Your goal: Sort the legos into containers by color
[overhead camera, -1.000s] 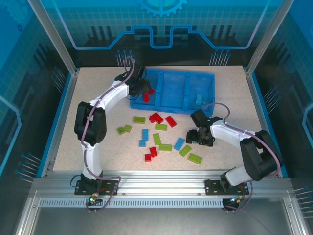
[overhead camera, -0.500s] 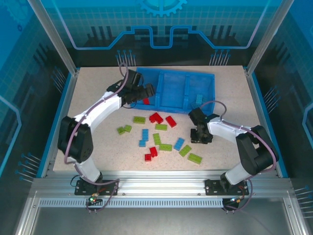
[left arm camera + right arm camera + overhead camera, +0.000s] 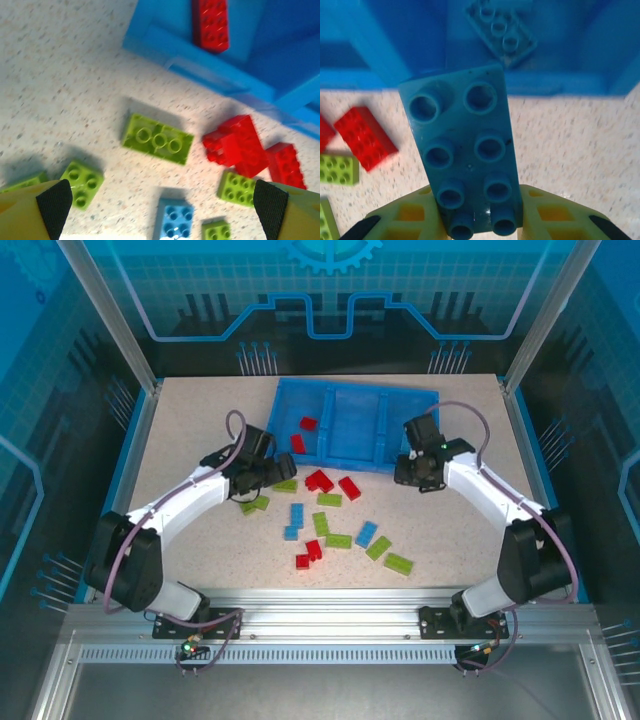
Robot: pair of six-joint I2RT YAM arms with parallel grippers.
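Several loose legos in red, lime green and light blue lie on the table in front of the blue tray [image 3: 355, 455]. My left gripper [image 3: 272, 476] hangs open over their left side, with a green brick [image 3: 158, 138], a red cluster [image 3: 235, 147] and a blue brick [image 3: 175, 220] below it and nothing between its fingers [image 3: 54, 205]. Two red bricks [image 3: 308, 424] lie in the tray's left compartment. At the tray's near right wall [image 3: 560, 82] my right gripper [image 3: 413, 471] is shut on a light blue brick [image 3: 465, 150]. Another blue brick [image 3: 502, 30] lies in that right compartment.
The middle compartment [image 3: 355, 420] shows bare blue floor. More bricks are spread toward the near edge, such as a green one [image 3: 398, 563] and a red pair [image 3: 310, 554]. Bare table lies to the far left [image 3: 180, 430] and right of the tray [image 3: 480, 430].
My left gripper opened over the tray's left compartment and drew back over the loose bricks. My right gripper shut on a blue brick and carried it to the tray.
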